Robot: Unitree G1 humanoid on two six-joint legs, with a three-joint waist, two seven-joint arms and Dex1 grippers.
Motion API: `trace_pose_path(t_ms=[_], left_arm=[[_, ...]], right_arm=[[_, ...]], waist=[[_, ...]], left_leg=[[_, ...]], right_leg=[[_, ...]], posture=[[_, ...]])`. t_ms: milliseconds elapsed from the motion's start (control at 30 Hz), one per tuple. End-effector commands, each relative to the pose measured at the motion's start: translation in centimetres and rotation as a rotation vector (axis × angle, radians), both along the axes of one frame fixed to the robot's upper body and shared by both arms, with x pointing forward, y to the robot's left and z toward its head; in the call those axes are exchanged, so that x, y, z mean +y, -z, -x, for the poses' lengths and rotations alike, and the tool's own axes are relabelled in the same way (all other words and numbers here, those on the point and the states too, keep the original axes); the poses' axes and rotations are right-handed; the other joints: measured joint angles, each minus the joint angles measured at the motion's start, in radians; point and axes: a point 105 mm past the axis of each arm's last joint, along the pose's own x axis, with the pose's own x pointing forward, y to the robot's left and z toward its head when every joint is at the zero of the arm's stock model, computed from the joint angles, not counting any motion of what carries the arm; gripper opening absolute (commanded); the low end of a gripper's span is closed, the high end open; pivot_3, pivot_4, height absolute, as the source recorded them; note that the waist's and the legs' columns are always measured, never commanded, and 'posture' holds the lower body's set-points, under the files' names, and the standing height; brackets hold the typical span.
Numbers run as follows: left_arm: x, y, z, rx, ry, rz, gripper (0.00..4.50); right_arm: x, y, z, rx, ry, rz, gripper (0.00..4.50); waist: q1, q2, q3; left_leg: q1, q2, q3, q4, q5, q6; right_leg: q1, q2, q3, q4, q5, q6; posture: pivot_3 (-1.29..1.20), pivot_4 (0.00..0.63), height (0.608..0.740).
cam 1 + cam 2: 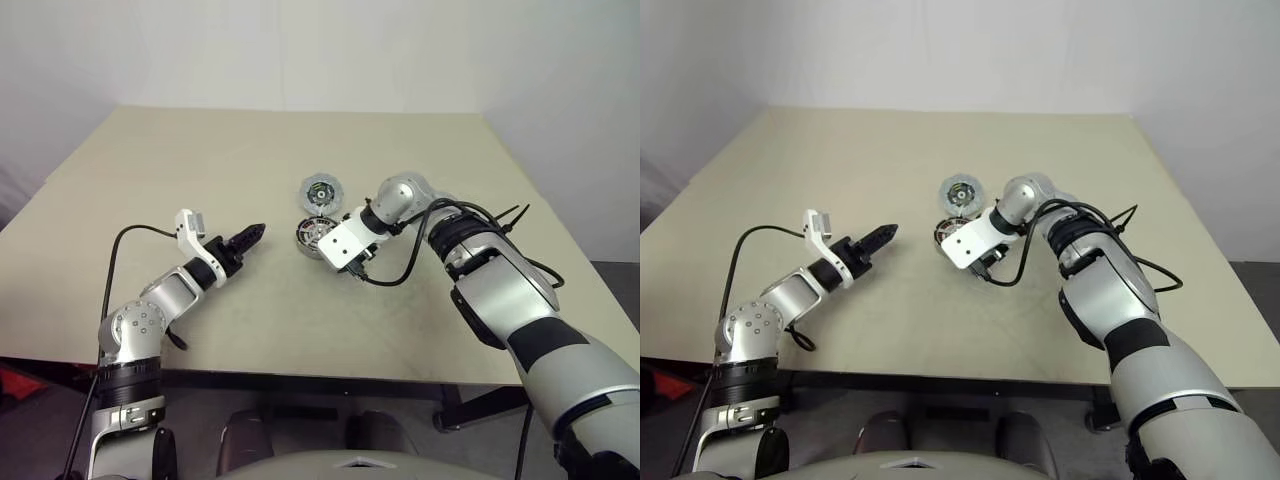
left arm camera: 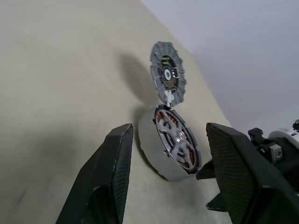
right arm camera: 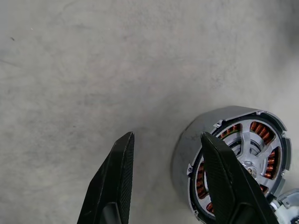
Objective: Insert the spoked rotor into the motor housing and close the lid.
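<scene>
Housing first: the motor housing [image 1: 316, 236] sits on the beige counter [image 1: 200, 160] near its middle, a round silver-walled cup with copper-red windings ringing the inside. The spoked rotor [image 3: 250, 151] is already seated in it, its silver arms crossing over the windings. Hinged to the far edge of the housing, the lid [image 1: 319, 190] is flipped open and held out level above the counter, its inner face with a dark centre turned up.

The right claw [image 3: 170, 182] hangs just beside the housing on the robot's right, pointing steeply downward. Its two black fingers stand parted with nothing between them; in the right wrist view one finger [image 3: 224, 182] overlaps the housing's wall, while the other finger is over bare counter. Whether that finger actually touches the wall cannot be told. In the head views the white wrist block [image 1: 345, 243] of this arm covers the right edge of the housing.

The left claw [image 1: 250, 236] is on the housing's other side, held about level above the counter and aimed at the housing, clearly apart from it with open counter between. Its fingers [image 2: 110, 177] are spread and empty, and the left wrist view frames the housing and the open lid between them, further off. A black cable [image 1: 400, 265] loops down from the right forearm to a plug at the wrist block.
</scene>
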Motion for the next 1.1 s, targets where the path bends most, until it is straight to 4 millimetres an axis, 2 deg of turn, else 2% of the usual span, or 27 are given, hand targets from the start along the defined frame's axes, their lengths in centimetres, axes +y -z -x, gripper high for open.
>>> trace_pose_path(t_ms=[33, 333, 567, 900, 1100], left_arm=[[-0.3, -0.9, 0.3, -0.040, 0.008, -0.003, 2.64], [-0.7, -0.2, 0.5, -0.013, 0.011, 0.002, 2.64], [-0.4, -0.4, 0.3, -0.017, 0.007, -0.004, 2.64], [0.2, -0.3, 0.3, -0.017, -0.015, -0.009, 2.64], [0.9, -0.5, 0.2, -0.023, -0.038, -0.012, 2.64]], right_arm=[[-0.4, -2.0, -1.4, -0.088, 0.036, -0.003, 2.56], [-0.8, -3.6, -2.4, -0.128, 0.087, -0.041, 2.56], [-0.5, -1.9, -2.6, -0.104, 0.149, -0.029, 2.56], [0.4, -1.5, -2.9, -0.113, 0.188, -0.038, 2.56], [0.1, -0.3, -2.4, -0.085, 0.177, -0.002, 2.56]], waist=[[-0.002, 0.000, 0.000], [-0.013, 0.000, 0.001], [-0.022, 0.001, 0.001], [-0.022, 0.001, 0.001], [-0.022, 0.001, 0.001]], left_leg=[[0.000, 0.000, 0.000, 0.001, 0.000, 0.000], [0.001, 0.001, 0.000, 0.009, 0.000, 0.000], [-0.002, 0.001, 0.000, 0.009, 0.000, 0.000], [-0.002, 0.001, 0.000, 0.009, 0.000, 0.000], [-0.002, 0.001, 0.000, 0.009, 0.000, 0.000]], right_leg=[[0.000, 0.000, 0.000, 0.001, 0.000, 0.000], [-0.001, 0.000, 0.002, 0.013, 0.000, 0.000], [-0.004, 0.000, 0.002, 0.012, 0.000, 0.000], [-0.004, 0.000, 0.002, 0.012, 0.000, -0.001], [-0.004, 0.000, 0.002, 0.012, 0.000, -0.001]], posture=[[0.00, 0.000, 0.740], [0.00, 0.000, 0.740], [0.00, 0.000, 0.740], [0.00, 0.000, 0.740], [0.00, 0.000, 0.740]])
